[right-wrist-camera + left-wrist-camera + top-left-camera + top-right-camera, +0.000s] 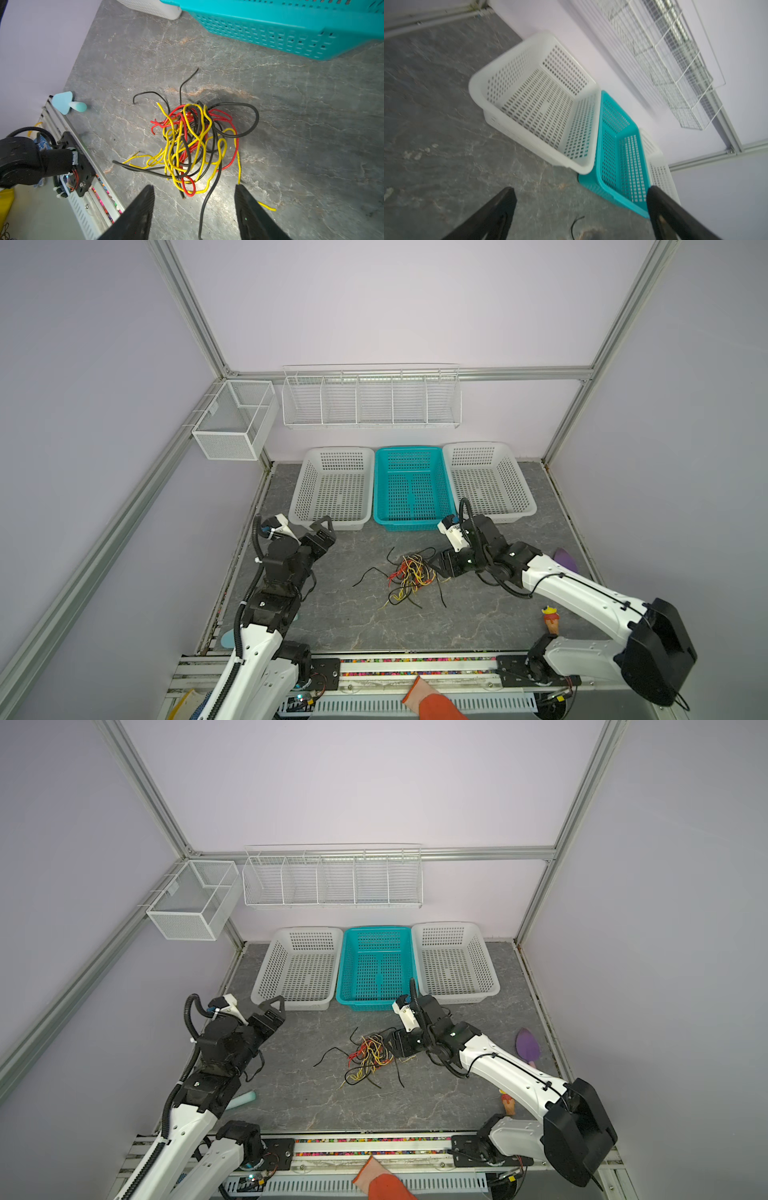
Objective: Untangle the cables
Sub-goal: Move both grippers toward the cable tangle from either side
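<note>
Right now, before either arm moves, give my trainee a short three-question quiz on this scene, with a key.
1. True or false: the cables lie in one tangled heap on the table, outside every basket.
2. Which basket stands in the middle of the row at the back? A) white B) teal C) black
3. Name the pincer that is at the heap, open, with a black cable running between its jaws.

Key:
1. True.
2. B, the teal basket.
3. The right pincer. The left pincer is open too, but over by a white basket.
</note>
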`<control>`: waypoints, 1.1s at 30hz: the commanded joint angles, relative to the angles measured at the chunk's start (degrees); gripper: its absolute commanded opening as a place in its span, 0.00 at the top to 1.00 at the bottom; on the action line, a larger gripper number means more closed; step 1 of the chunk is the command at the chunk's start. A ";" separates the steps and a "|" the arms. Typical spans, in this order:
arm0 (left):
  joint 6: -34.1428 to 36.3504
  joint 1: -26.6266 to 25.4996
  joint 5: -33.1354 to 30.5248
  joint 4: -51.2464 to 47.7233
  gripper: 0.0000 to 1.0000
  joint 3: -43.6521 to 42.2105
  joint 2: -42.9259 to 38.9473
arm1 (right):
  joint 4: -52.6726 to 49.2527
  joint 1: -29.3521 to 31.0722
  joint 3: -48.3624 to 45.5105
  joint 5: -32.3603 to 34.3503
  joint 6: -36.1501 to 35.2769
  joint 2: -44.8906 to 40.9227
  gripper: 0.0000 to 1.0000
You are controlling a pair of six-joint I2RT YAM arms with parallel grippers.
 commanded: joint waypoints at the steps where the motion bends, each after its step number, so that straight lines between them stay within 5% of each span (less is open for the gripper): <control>1: -1.80 -4.34 -0.72 -4.99 0.01 0.53 2.10 | 2.52 0.40 -1.27 1.89 0.50 3.30 0.38; 19: -7.92 -21.63 2.50 10.10 0.08 -7.75 16.35 | 14.27 1.59 -2.85 -2.61 5.47 16.18 0.56; 25: -7.52 -27.63 2.90 16.22 0.08 -7.33 22.65 | 16.14 3.60 -3.23 -3.17 5.52 16.97 0.71; 33: -8.79 -28.97 7.68 26.88 0.11 -9.91 31.31 | 18.82 4.85 -4.72 -4.33 5.08 15.12 0.93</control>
